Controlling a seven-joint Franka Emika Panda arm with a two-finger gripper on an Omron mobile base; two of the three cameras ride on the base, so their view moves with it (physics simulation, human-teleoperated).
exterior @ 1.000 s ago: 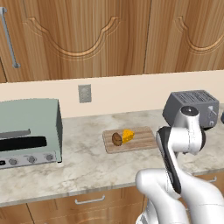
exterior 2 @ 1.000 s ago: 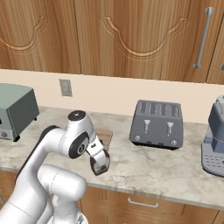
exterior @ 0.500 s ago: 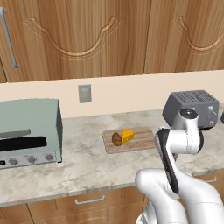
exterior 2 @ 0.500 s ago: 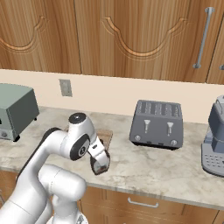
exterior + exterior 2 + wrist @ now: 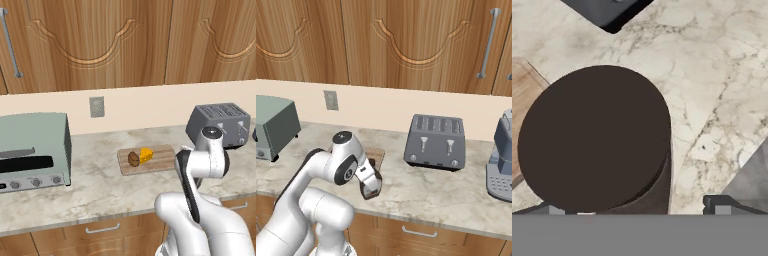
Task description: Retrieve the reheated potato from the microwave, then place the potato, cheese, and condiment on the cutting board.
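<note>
1. the condiment (image 5: pixel 594 137) sits straight below the hand in the hand view. its round dark cap is seen end-on, so the bottle stands upright with its long axis pointing up at the hand.
2. the fingers (image 5: pixel 634 210) are spread wide, one tip at each side of the cap, and hold nothing. whether they touch the bottle cannot be told.
3. the bottle stands on the marble desk (image 5: pixel 712 90), just beside a corner of the board (image 5: pixel 523 100).
4. in the left base view the potato (image 5: pixel 133 158) and cheese (image 5: pixel 146 155) lie touching on the board (image 5: pixel 160 159). judged from this, only the bottle is left to place.
5. in the right base view the arm folds low in front of the base, hand (image 5: pixel 370 186) pointing down over the desk (image 5: pixel 426 187) near the board (image 5: pixel 375 156), left of the toaster (image 5: pixel 435 141).
</note>
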